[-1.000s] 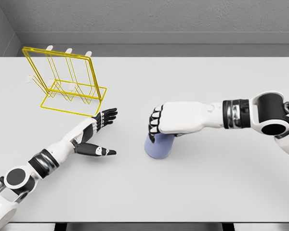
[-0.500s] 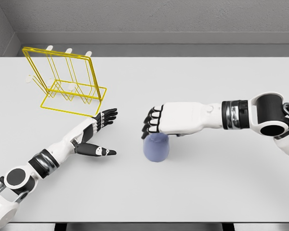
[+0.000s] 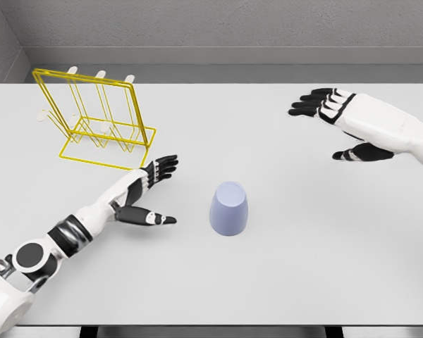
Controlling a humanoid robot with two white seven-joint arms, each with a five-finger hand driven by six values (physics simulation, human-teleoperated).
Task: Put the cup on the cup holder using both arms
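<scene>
white table (image 3: 282,282) fills most of the view. yellow wire cup holder (image 3: 95,120) stands at its far left, three white-tipped pegs along the top. right hand (image 3: 345,116) is up at the far right, well away from the cup, fingers spread, gripping nothing. left hand (image 3: 144,190) lies low just in front of the holder, fingers splayed, thumb out, empty. lavender cup (image 3: 228,208) sits upside down mid-table, between both hands, touched by neither.
</scene>
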